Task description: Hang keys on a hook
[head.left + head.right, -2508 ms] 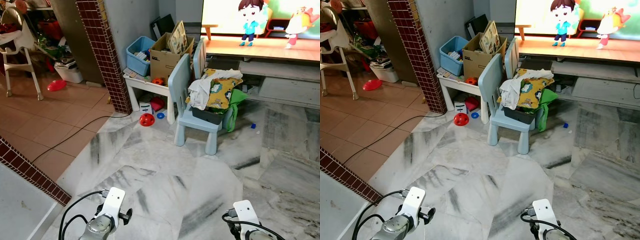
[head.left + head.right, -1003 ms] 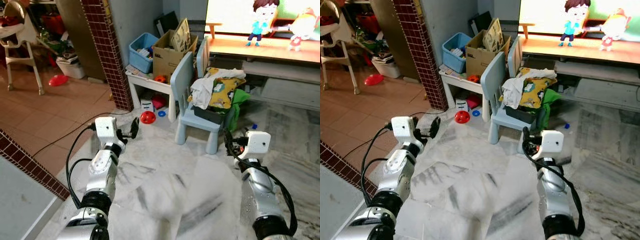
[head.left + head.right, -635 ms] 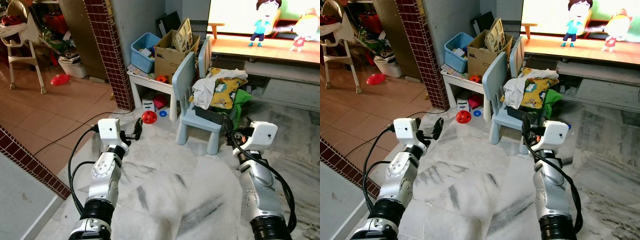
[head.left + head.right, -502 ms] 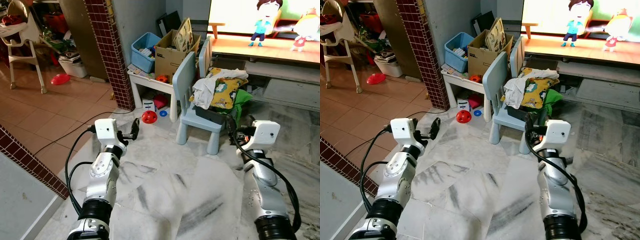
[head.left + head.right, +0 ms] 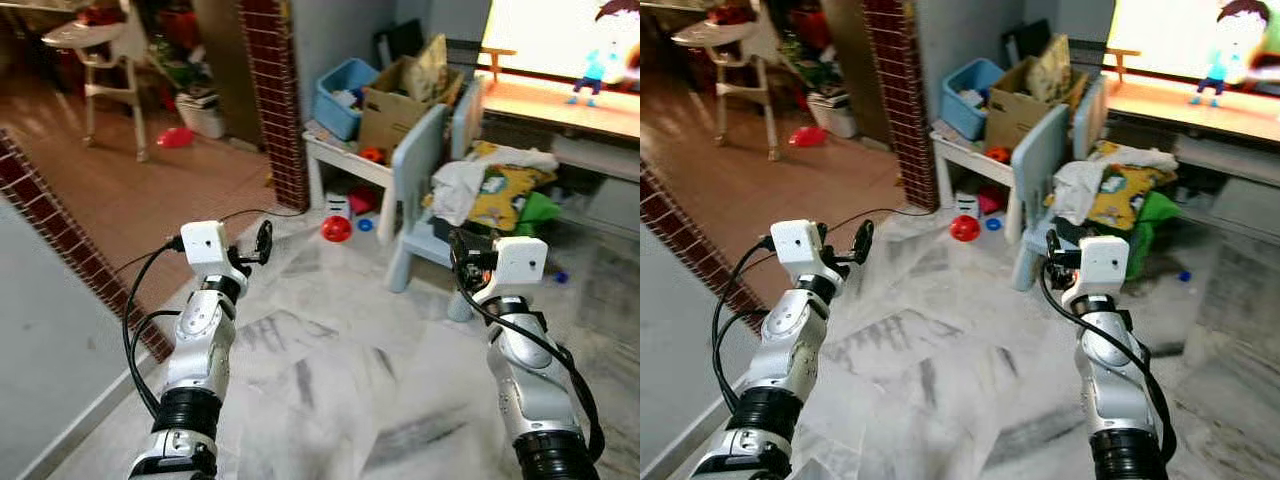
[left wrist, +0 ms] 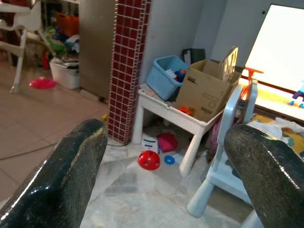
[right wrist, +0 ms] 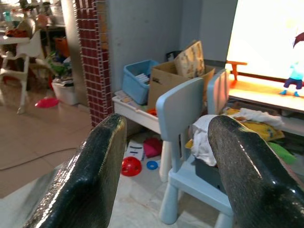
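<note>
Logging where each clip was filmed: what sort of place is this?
Most likely a family living room: a big television screen showing a cartoon, a pale blue child's chair heaped with clothes, and a white high chair in the tiled room beyond.

Both silver arms are raised forward, elbows bent. The left gripper (image 5: 262, 242) and right gripper (image 5: 457, 252) hold nothing, jaws spread wide apart.

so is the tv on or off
On. The tv screen is lit bright and shows a cartoon figure in a blue top.
</note>
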Available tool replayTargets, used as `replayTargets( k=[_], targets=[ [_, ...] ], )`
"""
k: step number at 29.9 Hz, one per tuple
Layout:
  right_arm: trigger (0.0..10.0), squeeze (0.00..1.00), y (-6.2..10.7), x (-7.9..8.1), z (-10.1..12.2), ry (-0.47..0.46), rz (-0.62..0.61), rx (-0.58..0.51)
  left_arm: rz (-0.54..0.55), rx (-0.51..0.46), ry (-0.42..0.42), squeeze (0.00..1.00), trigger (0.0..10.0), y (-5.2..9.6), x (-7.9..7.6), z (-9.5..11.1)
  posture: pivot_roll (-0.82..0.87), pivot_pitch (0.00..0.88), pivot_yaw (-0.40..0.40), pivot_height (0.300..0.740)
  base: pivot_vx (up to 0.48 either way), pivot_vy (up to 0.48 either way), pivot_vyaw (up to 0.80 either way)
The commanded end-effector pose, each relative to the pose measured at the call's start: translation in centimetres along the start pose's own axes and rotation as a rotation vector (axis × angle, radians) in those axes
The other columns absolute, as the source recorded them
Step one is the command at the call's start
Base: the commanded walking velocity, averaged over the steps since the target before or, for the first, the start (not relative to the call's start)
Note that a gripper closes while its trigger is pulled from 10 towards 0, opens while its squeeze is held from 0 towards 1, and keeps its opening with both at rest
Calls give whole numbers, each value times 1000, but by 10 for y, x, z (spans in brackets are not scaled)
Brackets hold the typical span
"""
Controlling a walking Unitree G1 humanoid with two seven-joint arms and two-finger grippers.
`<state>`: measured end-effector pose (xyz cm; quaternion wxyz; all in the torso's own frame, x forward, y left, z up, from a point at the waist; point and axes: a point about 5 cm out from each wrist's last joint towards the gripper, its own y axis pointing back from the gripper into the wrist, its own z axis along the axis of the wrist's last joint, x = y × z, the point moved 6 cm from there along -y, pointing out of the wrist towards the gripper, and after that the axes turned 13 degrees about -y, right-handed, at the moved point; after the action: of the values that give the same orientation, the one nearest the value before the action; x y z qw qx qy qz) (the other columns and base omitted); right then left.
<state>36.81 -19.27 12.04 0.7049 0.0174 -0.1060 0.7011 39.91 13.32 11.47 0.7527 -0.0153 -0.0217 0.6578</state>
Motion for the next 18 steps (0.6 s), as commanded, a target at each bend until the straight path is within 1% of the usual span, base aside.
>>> replayTargets(
  k=[1,7,9,12,18],
  targets=[
    [10000,0,-1,3,6,6,3,-16,2,-2,-8,0,10000,-1,1,4,-101,0,54,740,0,0,800],
    [10000,0,1,-1,5,7,-10,-8,9,13,-16,0,10000,-1,0,3,-104,0,57,740,0,0,800],
    [10000,0,2,-2,5,8,-14,-6,5,21,-30,0,10000,-1,0,1,-106,0,57,740,0,0,800],
    [10000,0,3,-2,5,8,-15,-3,12,34,-26,0,10000,0,1,-1,-107,0,56,740,0,0,800],
    [10000,0,5,-5,3,12,-21,6,10,36,-34,0,10000,0,1,-1,-105,0,52,740,0,0,800]
  ],
)
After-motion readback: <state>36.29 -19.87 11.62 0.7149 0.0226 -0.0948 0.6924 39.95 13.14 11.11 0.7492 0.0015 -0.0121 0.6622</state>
